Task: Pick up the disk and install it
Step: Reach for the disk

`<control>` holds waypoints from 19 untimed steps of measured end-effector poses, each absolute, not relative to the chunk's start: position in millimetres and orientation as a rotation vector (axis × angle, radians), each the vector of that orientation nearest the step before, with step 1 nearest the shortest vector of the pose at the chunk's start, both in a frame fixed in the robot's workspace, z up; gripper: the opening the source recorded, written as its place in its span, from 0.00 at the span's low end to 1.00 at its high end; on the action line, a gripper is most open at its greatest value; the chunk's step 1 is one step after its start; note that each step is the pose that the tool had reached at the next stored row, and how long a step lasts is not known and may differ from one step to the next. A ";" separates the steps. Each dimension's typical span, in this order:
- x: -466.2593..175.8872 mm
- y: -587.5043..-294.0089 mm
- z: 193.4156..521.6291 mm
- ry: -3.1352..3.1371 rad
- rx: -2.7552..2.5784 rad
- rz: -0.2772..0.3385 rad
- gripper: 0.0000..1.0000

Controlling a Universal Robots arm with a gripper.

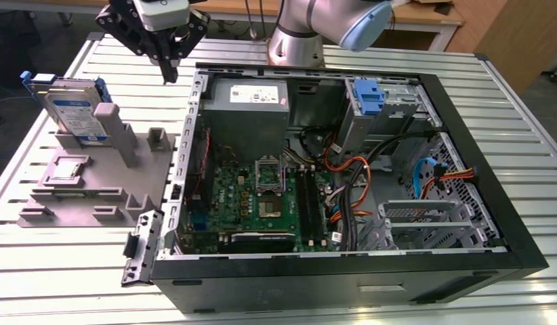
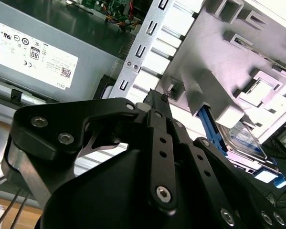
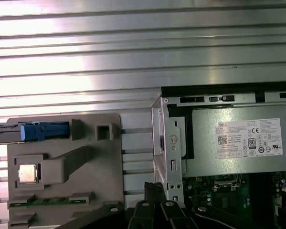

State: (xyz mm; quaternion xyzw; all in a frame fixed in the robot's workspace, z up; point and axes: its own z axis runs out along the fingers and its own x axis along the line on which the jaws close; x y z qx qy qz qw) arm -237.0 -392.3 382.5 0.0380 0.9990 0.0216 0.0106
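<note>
One disk (image 1: 73,114) stands on edge in the grey fixture (image 1: 89,196) at the exterior view's left, seemingly presented for grasping, while the gripper (image 1: 170,74), fingers together and empty, hovers beside the open computer case (image 1: 333,277).

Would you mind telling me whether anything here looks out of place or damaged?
Nothing stands out. The disk stands on edge in the grey holder, apart from the gripper, and the open computer case beside it shows loose cables but nothing visibly broken or spilled.
</note>
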 end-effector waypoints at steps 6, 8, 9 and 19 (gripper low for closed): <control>-238.5 -390.3 382.3 3.117 0.118 0.067 0.10; -239.2 -390.0 382.1 3.117 0.118 0.067 0.10; -239.6 -389.9 382.0 3.117 0.118 0.067 0.10; -244.1 -389.9 381.7 3.117 0.118 0.067 0.10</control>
